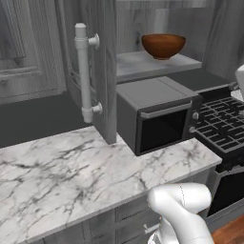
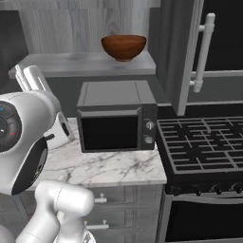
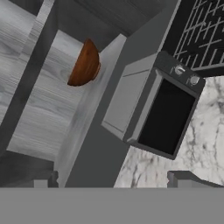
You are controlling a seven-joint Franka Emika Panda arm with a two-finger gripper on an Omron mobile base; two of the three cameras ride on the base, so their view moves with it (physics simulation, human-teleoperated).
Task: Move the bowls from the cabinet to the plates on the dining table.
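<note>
Brown bowl sits upper centre on cabinet shelf, above microwave. Fingers spread open, empty. Risk: arm clips microwave top or open door reaching in.

A home kitchen, marble bench, black microwave, gas stove, grey wood cabinet above, drawers below

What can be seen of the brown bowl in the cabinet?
The brown bowl is round, smooth and glossy, dark reddish brown, with a narrow foot. It stands upright and looks empty on the grey shelf of the open cabinet, above the microwave. Nothing but the shelf touches it.
</note>
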